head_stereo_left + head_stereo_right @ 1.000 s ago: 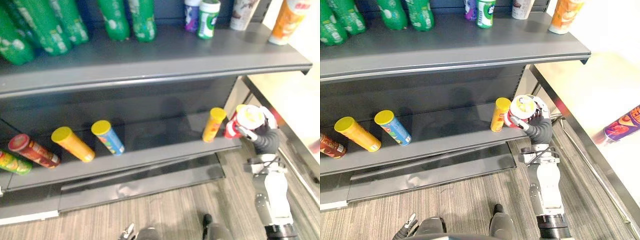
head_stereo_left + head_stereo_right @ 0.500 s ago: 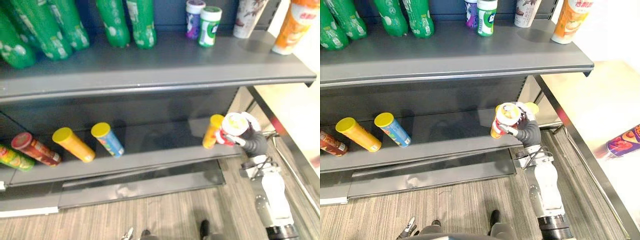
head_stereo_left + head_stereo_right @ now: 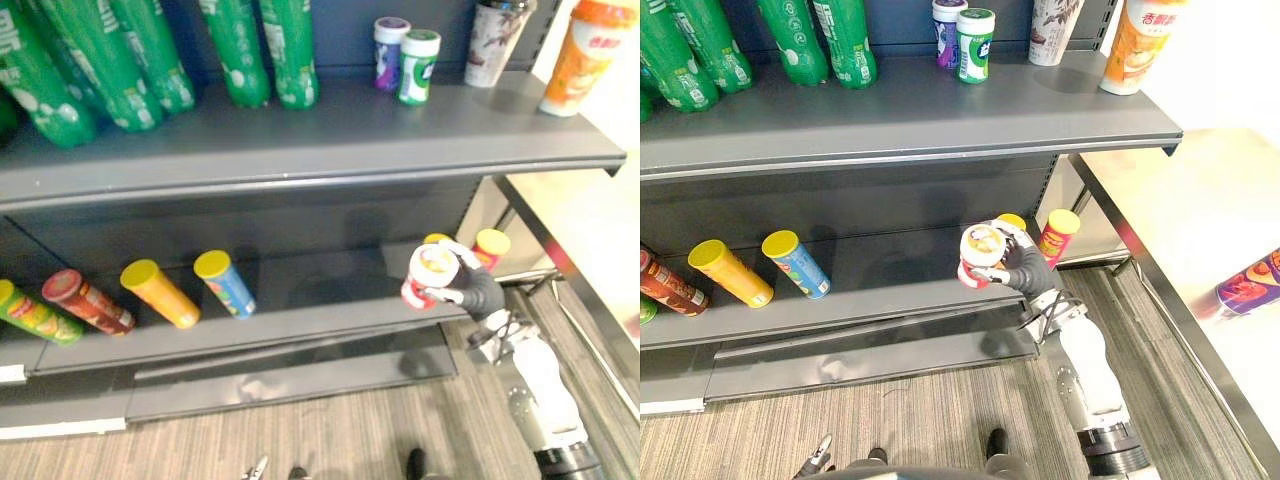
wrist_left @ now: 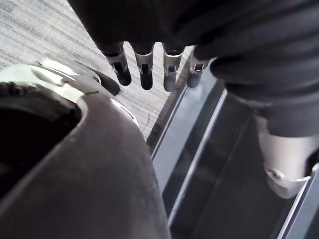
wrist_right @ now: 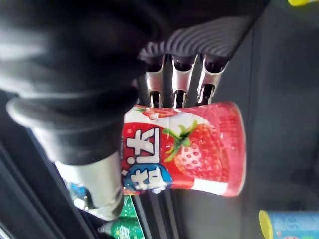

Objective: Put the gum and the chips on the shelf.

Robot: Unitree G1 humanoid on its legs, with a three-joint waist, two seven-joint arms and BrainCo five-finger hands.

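Observation:
My right hand [image 3: 478, 292] is shut on a red strawberry-print gum tub with a white lid [image 3: 430, 274], held tilted at the front edge of the lower shelf [image 3: 300, 318]. In the right wrist view the fingers [image 5: 174, 87] curl over the tub [image 5: 192, 149]. Just behind and to the right of it stand two yellow-lidded chips cans, one [image 3: 1058, 232] in plain sight and one [image 3: 1012, 220] mostly hidden by the tub. My left hand [image 4: 144, 67] hangs open above the floor.
Several chips cans stand on the lower shelf: yellow [image 3: 160, 292], blue [image 3: 225, 283], red [image 3: 85, 302]. The upper shelf [image 3: 330, 140] carries green bottles [image 3: 240, 50], two gum tubs [image 3: 417, 65] and cups [image 3: 580, 55]. A pale counter [image 3: 1170, 200] with a can [image 3: 1250, 282] stands at right.
My right hand has carried the gum tub leftward, from the right of the yellow cans to in front of them. The camera has also shifted.

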